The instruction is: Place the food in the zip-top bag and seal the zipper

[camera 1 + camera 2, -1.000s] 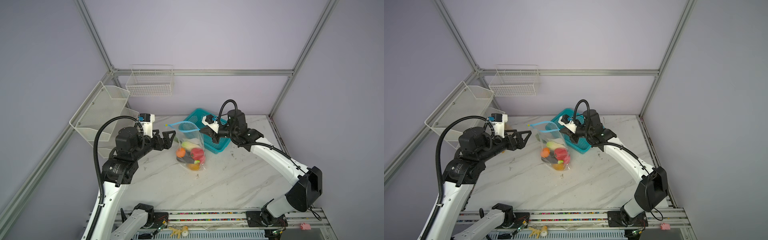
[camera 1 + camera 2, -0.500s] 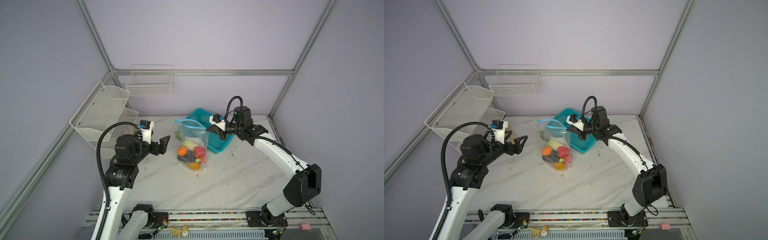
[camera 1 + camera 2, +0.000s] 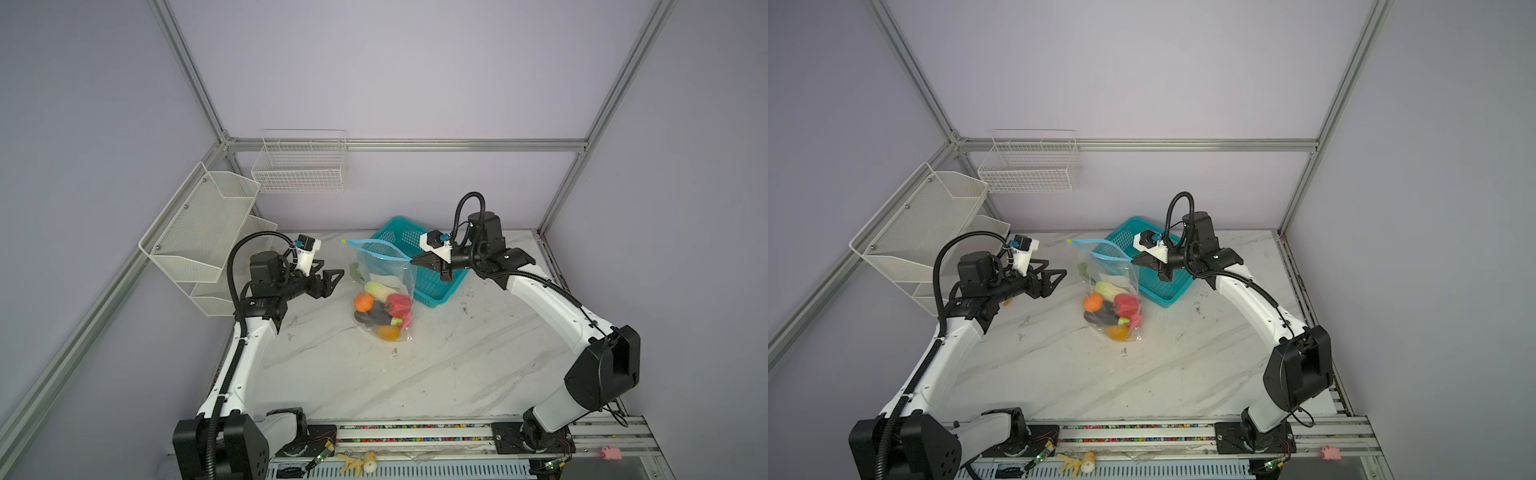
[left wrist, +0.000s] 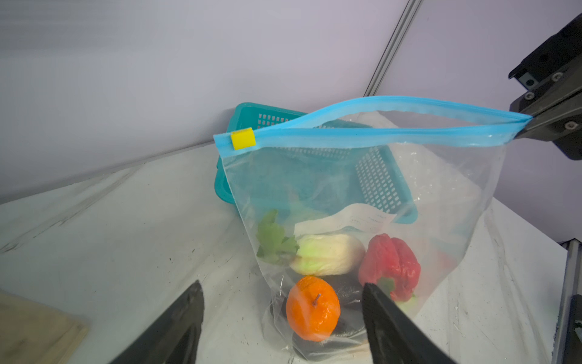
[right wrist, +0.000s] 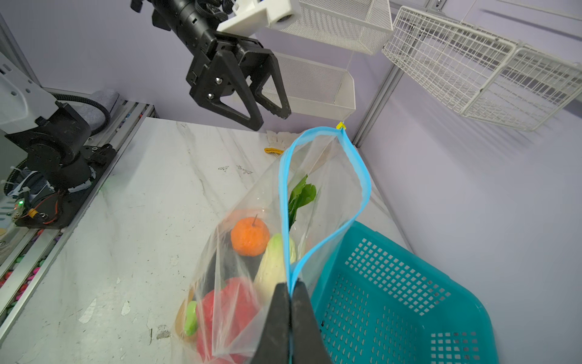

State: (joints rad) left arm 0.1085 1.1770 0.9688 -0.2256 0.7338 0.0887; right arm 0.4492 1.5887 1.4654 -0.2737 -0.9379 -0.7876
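The clear zip-top bag (image 3: 405,272) (image 3: 1129,278) stands on the marble table with the food (image 3: 384,309) at its bottom: an orange (image 4: 313,309), a red pepper (image 4: 390,268), a pale cabbage (image 4: 327,258) and dark pieces. Its light-blue zipper (image 4: 378,132) (image 5: 285,195) gapes, and the yellow slider (image 4: 242,138) sits at the far left end. My right gripper (image 3: 413,260) (image 5: 290,286) is shut on the zipper's right end and holds the mouth up. Left of the bag hangs my left gripper (image 3: 338,272) (image 4: 280,285), open, apart from the bag, with nothing in it.
A teal basket (image 3: 432,282) sits right behind the bag. White mesh shelves (image 3: 199,232) and a wire basket (image 3: 299,166) hang on the back-left walls. Toy bits (image 3: 357,459) and a pink pig (image 3: 609,453) lie on the front rail. A wooden board (image 4: 31,327) lies below the left gripper.
The bag's mouth is still a long, stretched slit held at its right end. The left arm has drawn back a little and its jaws have narrowed slightly.
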